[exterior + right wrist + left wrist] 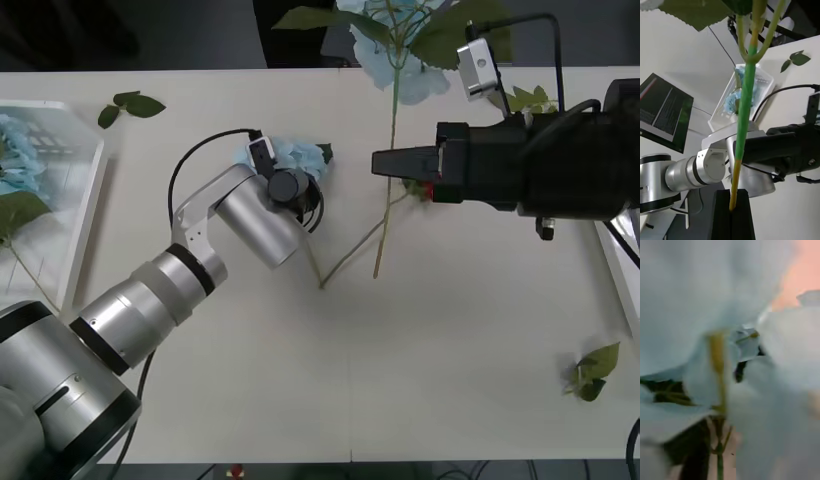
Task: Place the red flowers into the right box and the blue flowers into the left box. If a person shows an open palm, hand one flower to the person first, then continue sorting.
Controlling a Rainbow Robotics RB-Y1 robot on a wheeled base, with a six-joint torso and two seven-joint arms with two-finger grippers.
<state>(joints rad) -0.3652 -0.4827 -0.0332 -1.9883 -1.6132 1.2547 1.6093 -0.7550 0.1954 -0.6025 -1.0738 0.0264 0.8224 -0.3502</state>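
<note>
At far left, my translucent slotted left box (85, 200) holds fluffy blue flowers (18, 160). My left jaws (290, 170) press into a pale blue bloom (300, 155) mid-worktop (300, 380); their state I cannot tell. My right jaws (732, 210), black, pinch a thin green stem (745, 112).

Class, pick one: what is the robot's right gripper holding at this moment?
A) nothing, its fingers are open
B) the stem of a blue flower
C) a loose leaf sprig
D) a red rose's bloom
B: in the right wrist view the right gripper is shut on a green stem, and the front view shows that blue flower lifted at the table's far edge.
</note>
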